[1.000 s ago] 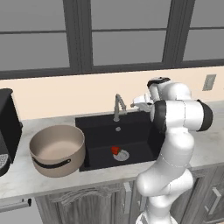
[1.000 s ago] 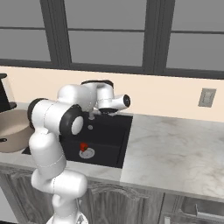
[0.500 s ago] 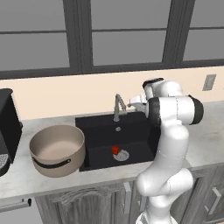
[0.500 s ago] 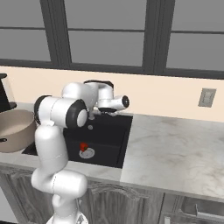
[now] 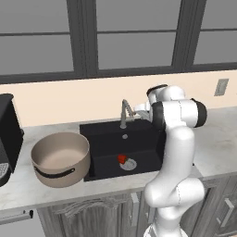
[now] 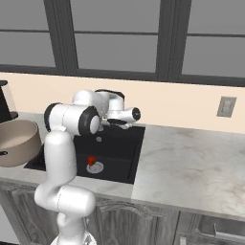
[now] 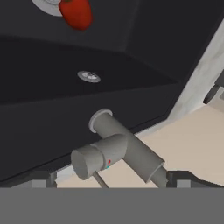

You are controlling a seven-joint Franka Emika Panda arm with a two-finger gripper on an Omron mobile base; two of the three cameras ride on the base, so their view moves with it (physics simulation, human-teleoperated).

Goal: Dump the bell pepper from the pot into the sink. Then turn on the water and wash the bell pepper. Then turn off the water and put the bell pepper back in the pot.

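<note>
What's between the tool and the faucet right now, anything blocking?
Nothing visible. In the hand view the faucet sits directly ahead of the open tool, with no object in between. The bell pepper lies apart, by the sink drain.

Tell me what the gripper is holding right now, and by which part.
Nothing is held. The gripper is open at the faucet, its fingertips either side of the faucet without closing on it. The bell pepper lies in the sink.

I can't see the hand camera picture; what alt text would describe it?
Close view of a grey faucet, its thin lever pointing toward the camera, with the open gripper right at it. Beyond lies the black sink, with a red bell pepper beside the silver drain.
</note>
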